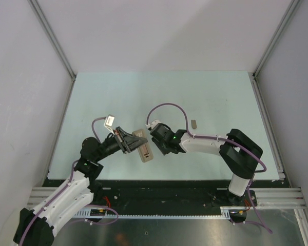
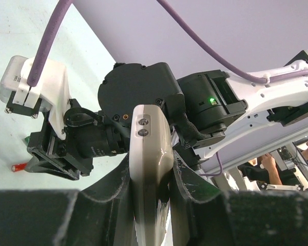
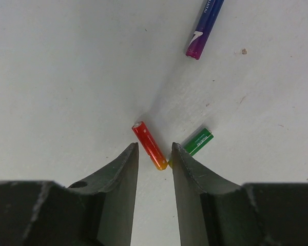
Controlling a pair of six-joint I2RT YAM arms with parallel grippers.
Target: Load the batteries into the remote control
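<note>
My left gripper (image 1: 127, 141) is shut on the white remote control (image 1: 144, 148) and holds it off the table, tilted. In the left wrist view the remote (image 2: 151, 148) stands edge-on between the fingers of that gripper (image 2: 151, 180). My right gripper (image 1: 159, 143) hangs over the table just right of the remote. In the right wrist view it (image 3: 154, 147) is open, its fingertips either side of the near end of the red battery (image 3: 149, 145). The green battery (image 3: 198, 142) lies just right of the right finger. The dark blue battery (image 3: 205, 25) lies farther off.
A small flat grey cover piece (image 1: 194, 123) lies on the table to the right of the right gripper. The right arm's wrist (image 2: 138, 92) is very close to the remote's end. White walls stand on three sides of the pale green table (image 1: 205, 97).
</note>
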